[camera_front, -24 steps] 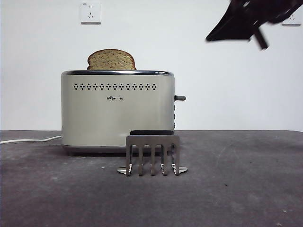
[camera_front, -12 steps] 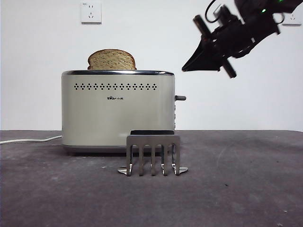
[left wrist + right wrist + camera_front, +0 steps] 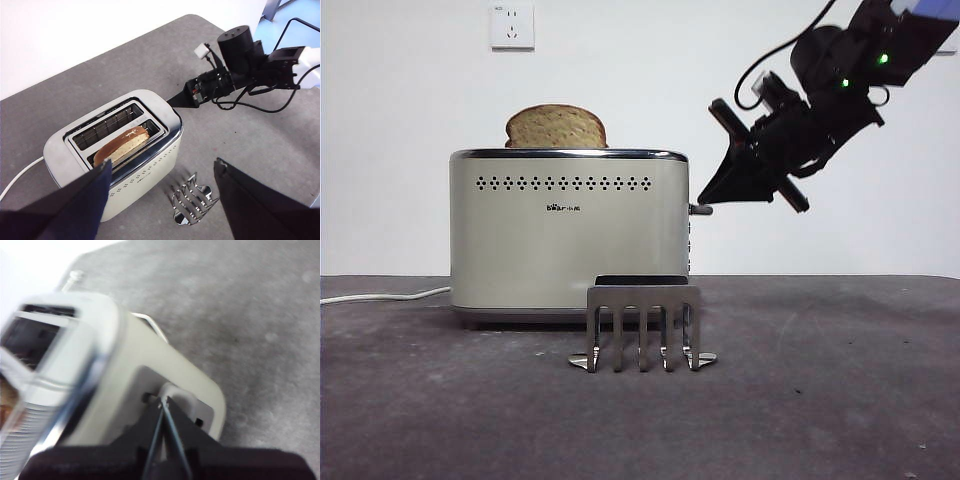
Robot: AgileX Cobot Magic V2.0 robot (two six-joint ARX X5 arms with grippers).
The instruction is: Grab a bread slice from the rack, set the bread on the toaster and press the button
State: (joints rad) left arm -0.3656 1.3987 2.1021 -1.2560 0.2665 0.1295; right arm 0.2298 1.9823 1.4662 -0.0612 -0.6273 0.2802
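The slice of bread (image 3: 556, 127) stands in the toaster (image 3: 565, 240), its domed top above the chrome rim; the left wrist view shows the slice (image 3: 122, 145) in the slot nearer the rack. The rack (image 3: 642, 325) stands empty in front of the toaster. My right gripper (image 3: 705, 195) is shut, its tip right at the toaster's side lever (image 3: 701, 208); its own view shows the shut jaws (image 3: 162, 402) meeting at the lever (image 3: 172, 390). My left gripper (image 3: 162, 164) is open and empty, high above the toaster (image 3: 145, 170) and rack (image 3: 192, 197).
A white power cord (image 3: 380, 296) runs from the toaster to the left across the dark table. Wall sockets (image 3: 511, 26) sit on the white wall behind. The right arm (image 3: 250, 70) stretches over the table beside the toaster.
My right arm has come down and to the left from the top right corner; its shut tip is now at the toaster's lever. Bread, toaster and rack have not moved.
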